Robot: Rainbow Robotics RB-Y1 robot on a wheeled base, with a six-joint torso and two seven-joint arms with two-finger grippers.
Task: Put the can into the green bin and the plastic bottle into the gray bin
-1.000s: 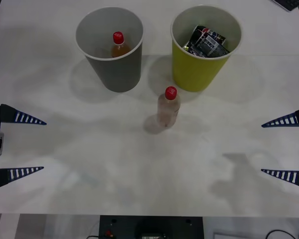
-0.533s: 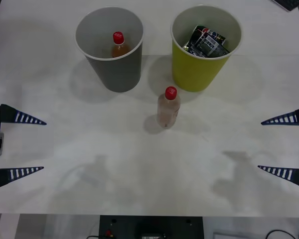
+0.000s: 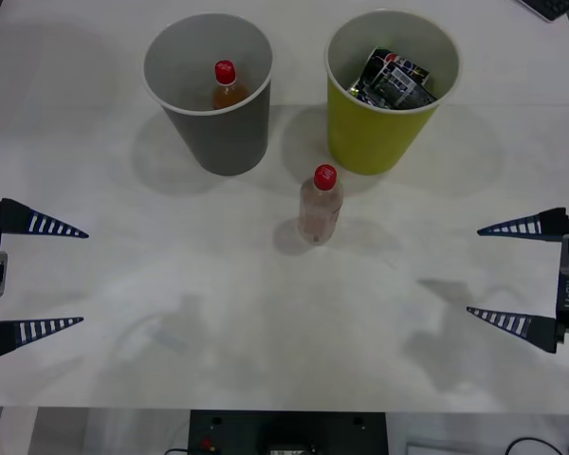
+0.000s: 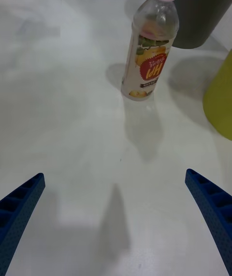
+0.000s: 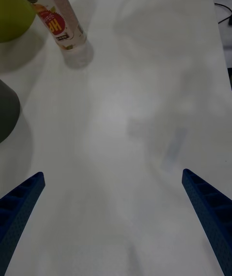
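Upper right, the crushed black can (image 3: pixel 392 80) sits inside the yellow-green bin (image 3: pixel 379 137), while the clear red-capped plastic bottle (image 3: pixel 320 205) stands mid-frame outside the dark gray bin (image 3: pixel 218 133), left gripper (image 3: pixel 38 275) and right gripper (image 3: pixel 507 275) both spread and empty.

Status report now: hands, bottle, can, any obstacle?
Both hands open, left hand and right hand low. Plastic bottle upright on table. Can in green bin. Path open.

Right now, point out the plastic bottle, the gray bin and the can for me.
plastic bottle (image 3: pixel 320 210), front view, on its clear body.
gray bin (image 3: pixel 229 137), front view, on its outer wall.
can (image 3: pixel 394 81), front view, on its printed side.
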